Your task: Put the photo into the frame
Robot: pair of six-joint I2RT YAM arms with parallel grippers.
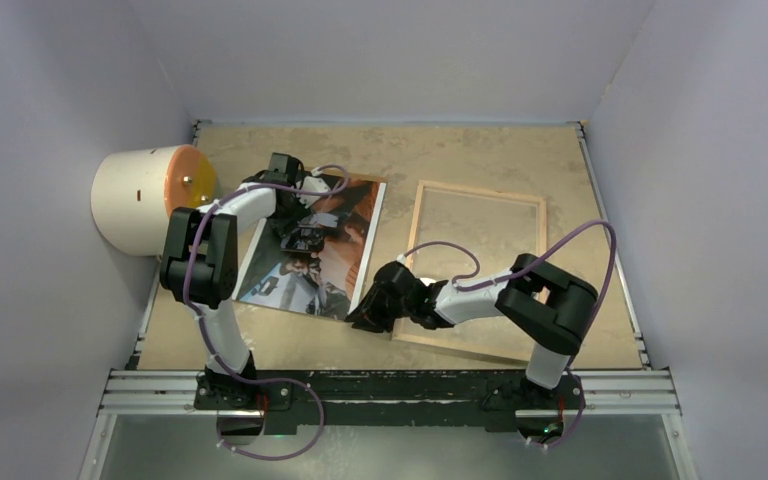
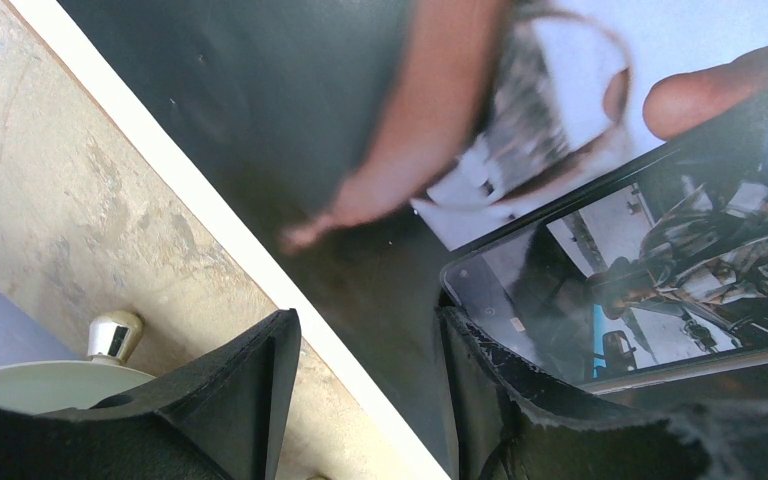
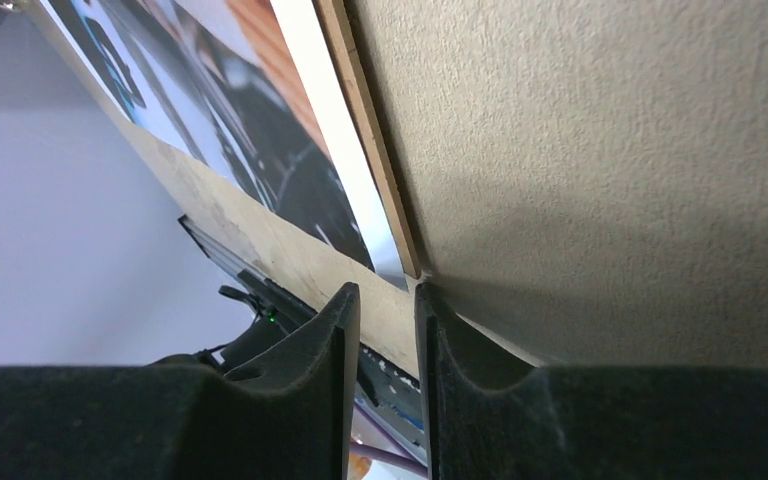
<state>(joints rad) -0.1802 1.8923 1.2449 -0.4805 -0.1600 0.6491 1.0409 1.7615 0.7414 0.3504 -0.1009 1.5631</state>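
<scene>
Top external view: the photo [image 1: 335,275] lies on the desk [image 1: 480,150] beside the frame [image 1: 482,191] — left fingers [image 2: 250,400] spread empty over the photo's edge, right fingers [image 3: 310,400] near-closed at the photo's corner, grip unclear — best seated fully before lifting.

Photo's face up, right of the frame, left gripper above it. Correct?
No. The photo lies left of the frame, not right; the top view shows it. It is face up, with the left gripper above it.

robotics lab cell, plain pale walls [image 1: 390,50] boxing a tan tabletop [image 1: 480,150], two cabled robot arms [image 1: 550,300] on metal rail [image 1: 390,385]
</scene>
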